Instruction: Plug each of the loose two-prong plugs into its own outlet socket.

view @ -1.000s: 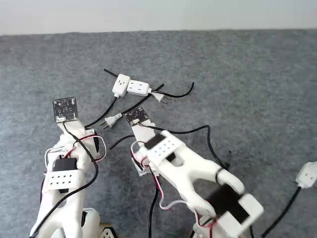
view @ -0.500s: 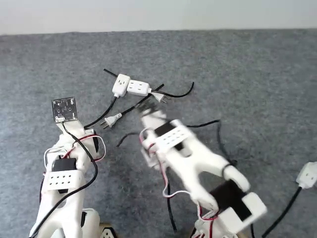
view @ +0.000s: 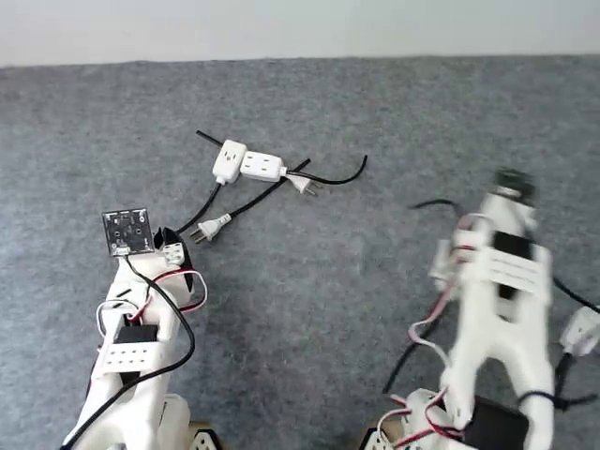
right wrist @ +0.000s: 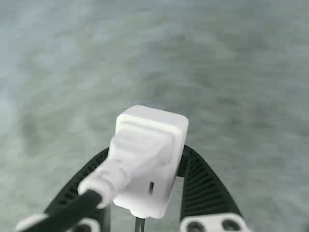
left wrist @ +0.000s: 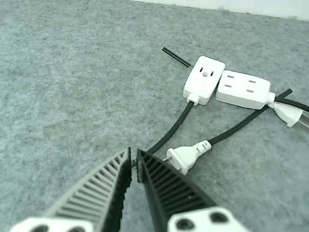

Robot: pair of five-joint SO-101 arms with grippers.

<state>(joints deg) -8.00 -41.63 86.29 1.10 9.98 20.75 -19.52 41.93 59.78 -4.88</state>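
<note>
Two white outlet sockets [view: 248, 164] lie side by side at the far middle of the grey carpet; they are also in the left wrist view [left wrist: 203, 79]. One loose plug [view: 211, 228] lies on its black cord just beyond my left gripper [view: 172, 247]. In the left wrist view that gripper [left wrist: 133, 155] is shut and holds nothing, and the plug [left wrist: 186, 157] lies a short way from its tips. A second plug [view: 302, 185] lies beside the sockets. My right gripper [right wrist: 145, 166] is shut on a white outlet socket [right wrist: 154, 130] with a black cord, held above the carpet at the right.
Another white socket [view: 582, 330] on a black cord sits at the right edge. Black cords [view: 333, 178] trail from the far sockets across the carpet [view: 375, 281]. The right arm [view: 497, 281] stands upright at the right side.
The right arm has swung from the middle of the table over to the right, carrying its corded socket. The left arm has shifted slightly toward the near edge.
</note>
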